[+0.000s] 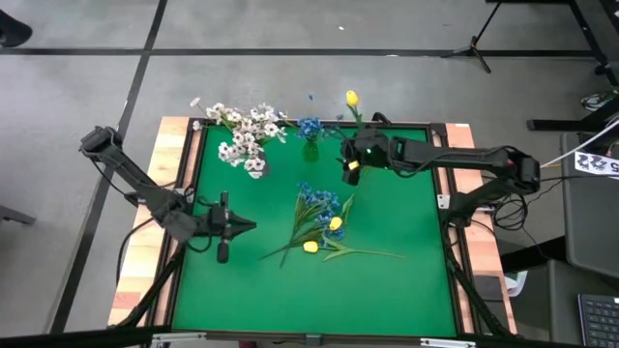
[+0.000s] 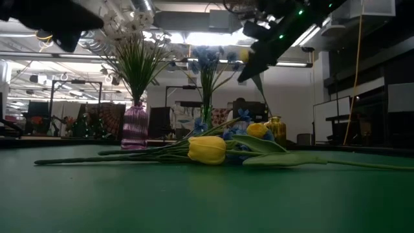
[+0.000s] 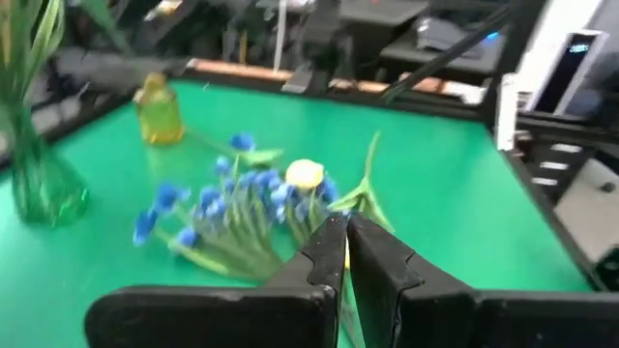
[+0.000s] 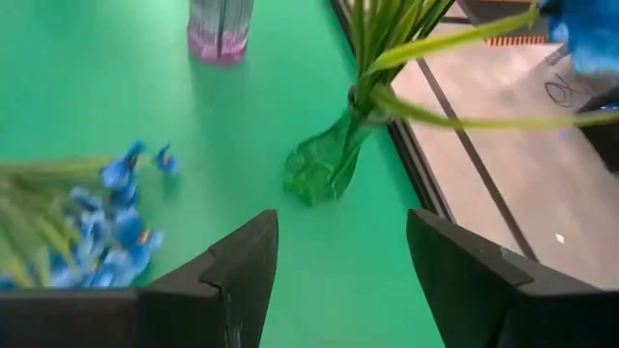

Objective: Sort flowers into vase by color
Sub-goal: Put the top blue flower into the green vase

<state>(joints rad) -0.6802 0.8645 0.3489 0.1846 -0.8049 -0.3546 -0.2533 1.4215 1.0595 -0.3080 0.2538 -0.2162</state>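
Note:
A loose bunch of flowers [image 1: 319, 222], blue blooms [image 3: 222, 203] and two yellow tulips [image 2: 207, 149], lies flat at the table's middle. Along the far edge, white sprays [image 1: 247, 135] stand in a pink vase [image 2: 134, 126], blue blooms [image 1: 309, 126] in a green vase [image 4: 324, 169], and one yellow tulip [image 1: 352, 98] in a yellow vase [image 3: 158, 108]. My right gripper [image 1: 346, 172] hangs open above the table just right of the green vase, nothing between its fingers [image 4: 242, 280]. My left gripper [image 1: 250, 227] is shut and empty, left of the bunch.
A raised black frame [image 1: 179, 145] borders the green mat. Bare mat lies toward the near edge [image 1: 309, 300]. Beyond the table are the room's shelves and stands [image 2: 362, 123].

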